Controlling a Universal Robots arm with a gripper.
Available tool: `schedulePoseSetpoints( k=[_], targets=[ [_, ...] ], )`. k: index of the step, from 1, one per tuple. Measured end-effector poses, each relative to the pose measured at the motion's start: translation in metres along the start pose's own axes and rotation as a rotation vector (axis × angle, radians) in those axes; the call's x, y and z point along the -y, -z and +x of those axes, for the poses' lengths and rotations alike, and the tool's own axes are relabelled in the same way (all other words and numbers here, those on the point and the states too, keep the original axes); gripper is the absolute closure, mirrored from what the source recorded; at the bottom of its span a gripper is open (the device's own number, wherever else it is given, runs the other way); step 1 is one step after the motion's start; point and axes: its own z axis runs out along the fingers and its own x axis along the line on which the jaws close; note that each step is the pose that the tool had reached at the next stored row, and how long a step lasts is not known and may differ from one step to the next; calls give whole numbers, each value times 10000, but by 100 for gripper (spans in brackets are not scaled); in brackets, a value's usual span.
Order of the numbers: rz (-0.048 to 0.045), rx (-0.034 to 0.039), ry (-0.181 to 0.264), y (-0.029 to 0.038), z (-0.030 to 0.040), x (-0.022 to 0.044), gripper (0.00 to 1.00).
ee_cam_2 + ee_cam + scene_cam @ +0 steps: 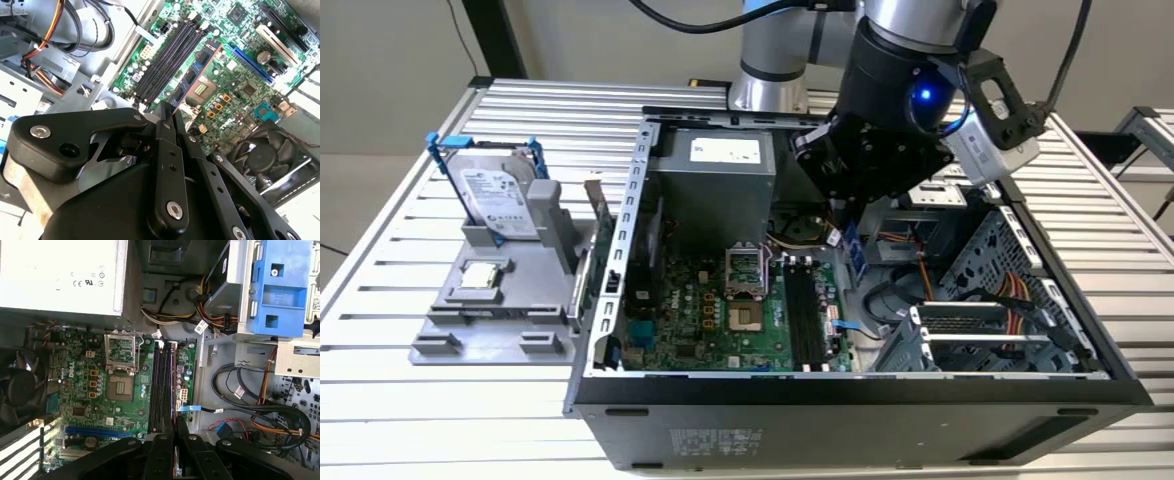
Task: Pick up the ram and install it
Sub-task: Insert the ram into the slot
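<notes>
**Gripper holds the ram over the open computer case**

The gripper [851,222] hangs inside the open computer case [854,400], above the motherboard [720,310] and near the case's back wall, beside the grey power supply [714,190]. In the second wrist view its two black fingers [165,130] are closed tight on the ram [192,75], a thin blue-green stick with dark chips that juts out from the fingertips over the board. In the exterior view the ram [857,250] shows as a bluish strip hanging below the gripper, clear of the board.

The black memory slots [162,385] run along the motherboard's edge nearest the drive bays; in the first wrist view they lie straight ahead of the fingertips [175,435], and in the second wrist view the ram sits just beside them, roughly parallel, not seated in any of them. The open CPU socket [121,367] lies near the slots, toward the middle of the board. A black fan [265,155] sits at the board's far edge.

Outside the case, on the slatted table [400,420], a grey fixture [494,320] stands toward the exterior view's left. It carries a silver hard drive [494,195] upright in a blue frame and a small square CPU chip [480,275] lying flat.
</notes>
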Motion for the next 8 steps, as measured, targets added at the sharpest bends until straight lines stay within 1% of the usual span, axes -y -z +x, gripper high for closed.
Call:
schedulePoseSetpoints(
  k=[8],
  targets=[
    [-5,6,-640,-8,0,0,100]
  ],
)
